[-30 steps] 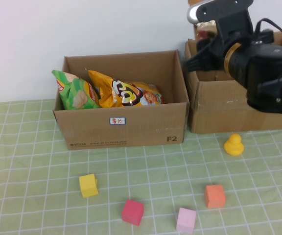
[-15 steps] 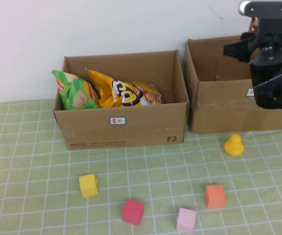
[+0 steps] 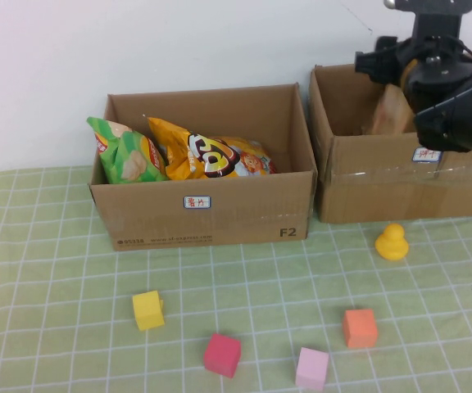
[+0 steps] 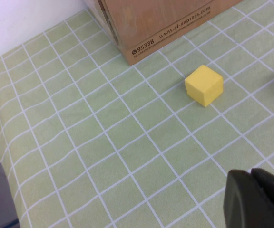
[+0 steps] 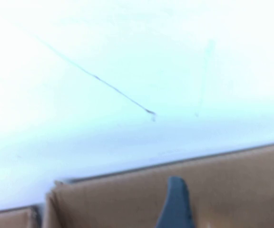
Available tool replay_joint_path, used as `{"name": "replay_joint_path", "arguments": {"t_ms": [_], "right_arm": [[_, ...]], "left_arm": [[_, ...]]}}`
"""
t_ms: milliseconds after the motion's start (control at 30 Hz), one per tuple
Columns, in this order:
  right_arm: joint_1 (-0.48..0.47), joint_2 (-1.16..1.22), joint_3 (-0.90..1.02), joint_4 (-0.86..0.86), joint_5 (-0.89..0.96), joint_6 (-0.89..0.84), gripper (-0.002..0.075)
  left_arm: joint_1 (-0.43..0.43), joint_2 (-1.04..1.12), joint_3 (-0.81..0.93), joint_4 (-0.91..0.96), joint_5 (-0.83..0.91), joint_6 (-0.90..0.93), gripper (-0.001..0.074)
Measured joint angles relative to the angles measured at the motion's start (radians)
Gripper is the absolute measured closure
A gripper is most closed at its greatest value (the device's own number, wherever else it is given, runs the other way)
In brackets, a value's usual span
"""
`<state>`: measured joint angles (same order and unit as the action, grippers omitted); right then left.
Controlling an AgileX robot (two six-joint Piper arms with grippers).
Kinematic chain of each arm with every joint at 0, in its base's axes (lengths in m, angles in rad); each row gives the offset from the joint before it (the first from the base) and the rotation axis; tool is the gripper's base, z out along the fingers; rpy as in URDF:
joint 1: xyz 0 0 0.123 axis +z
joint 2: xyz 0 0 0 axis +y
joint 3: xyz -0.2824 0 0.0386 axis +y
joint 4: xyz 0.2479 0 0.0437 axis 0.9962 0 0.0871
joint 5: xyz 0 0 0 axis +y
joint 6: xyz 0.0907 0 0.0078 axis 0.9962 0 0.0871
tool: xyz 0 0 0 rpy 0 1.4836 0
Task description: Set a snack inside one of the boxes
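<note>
right gripper [image 3: 433,49]: above right box [image 3: 400,192], grip state unclear
left gripper [image 4: 258,199]: clenched, empty, high above table
snack [image 3: 390,110]: brownish pack inside right box; likely light, crinkly; pinch edge

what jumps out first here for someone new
The left box with bright green and yellow snack bags sits at the back of the table. The right gripper hangs over the right box; a yellow duck stands in front. The left gripper, shut, is high above the table.

Right box [image 3: 383,184] contents partly hidden behind arm [image 3: 453,98]
</note>
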<state>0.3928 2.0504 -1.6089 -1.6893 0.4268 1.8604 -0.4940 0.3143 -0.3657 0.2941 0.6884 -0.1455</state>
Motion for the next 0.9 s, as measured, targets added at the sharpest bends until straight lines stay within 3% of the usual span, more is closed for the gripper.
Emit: {"name": "replay_joint_path", "arguments": {"t_ms": [167,333,400,600,733,900], "right_arm": [[0.000,0.002,-0.018,-0.004,-0.014,0.003,0.0198],[0.002,-0.007,-0.018,0.013,-0.035,0.003,0.0215],[0.009,-0.025,-0.018,0.026,-0.059,0.003,0.0278],[0.014,-0.145,-0.018,0.028,-0.313,-0.039,0.0649],[0.015,-0.220,-0.018,-0.009,-0.534,-0.047,0.0708],[-0.006,-0.256,-0.018,-0.055,-1.023,-0.085,0.0720]], "left_arm": [[0.000,0.000,0.000,0.000,0.002,0.000,0.0736],[0.000,0.000,0.000,-0.002,0.002,0.000,0.0736],[0.000,0.000,0.000,-0.002,0.002,0.000,0.0736],[0.000,0.000,0.000,0.000,0.002,0.000,0.0736],[0.000,0.000,0.000,0.000,0.002,0.000,0.0736],[0.000,0.000,0.000,0.002,0.000,0.000,0.0736]]}}
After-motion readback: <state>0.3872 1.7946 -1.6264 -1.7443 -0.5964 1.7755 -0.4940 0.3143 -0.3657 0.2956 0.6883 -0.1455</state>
